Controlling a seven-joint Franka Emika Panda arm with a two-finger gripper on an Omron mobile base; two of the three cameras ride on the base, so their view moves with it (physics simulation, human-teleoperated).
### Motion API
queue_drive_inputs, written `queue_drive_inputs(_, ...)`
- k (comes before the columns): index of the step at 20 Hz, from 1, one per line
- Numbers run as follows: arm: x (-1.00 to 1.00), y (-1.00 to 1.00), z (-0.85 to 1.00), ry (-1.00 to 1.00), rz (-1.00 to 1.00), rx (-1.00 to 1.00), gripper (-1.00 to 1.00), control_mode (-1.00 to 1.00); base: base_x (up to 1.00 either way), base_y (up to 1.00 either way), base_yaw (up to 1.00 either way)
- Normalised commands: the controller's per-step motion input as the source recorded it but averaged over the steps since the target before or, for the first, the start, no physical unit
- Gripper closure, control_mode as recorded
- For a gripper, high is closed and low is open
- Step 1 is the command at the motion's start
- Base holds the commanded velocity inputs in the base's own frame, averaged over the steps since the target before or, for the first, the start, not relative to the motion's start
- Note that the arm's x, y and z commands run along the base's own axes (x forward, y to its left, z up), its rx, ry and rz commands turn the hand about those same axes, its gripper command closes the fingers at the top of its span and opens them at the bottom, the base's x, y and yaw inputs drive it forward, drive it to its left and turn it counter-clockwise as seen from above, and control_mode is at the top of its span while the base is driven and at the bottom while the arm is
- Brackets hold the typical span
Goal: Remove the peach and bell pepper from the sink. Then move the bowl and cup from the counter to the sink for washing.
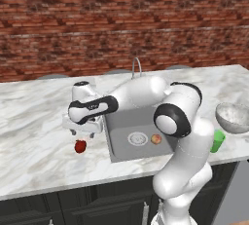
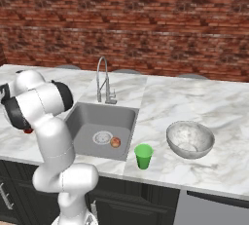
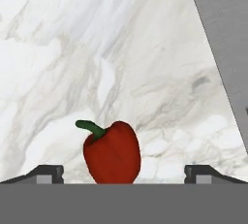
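You've got bell pepper (image 1: 80,146) out on worktop (image 1: 34,136), tool (image 1: 82,130) jaws apart; peach (image 1: 156,139), bowl (image 1: 234,118), cup (image 1: 217,140) left.

no text, label, brand, number or sign can be read.

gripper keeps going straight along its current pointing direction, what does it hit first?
Likely the bell pepper, lying on the counter between the open gripper's fingertips in the hand view. Depth is unclear, so the tips might reach marble alongside it.
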Motion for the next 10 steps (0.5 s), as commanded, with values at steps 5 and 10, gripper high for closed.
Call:
queue_drive_inputs(5,-0.25,-0.34,0.21,-0.07,0.00,0.00,-1.00,-1.00,0.00,0.00,0.00)
queue_drive_inputs(10,-0.26,-0.41,0.17,-0.05,0.00,0.00,-1.00,-1.00,0.00,0.00,0.00)
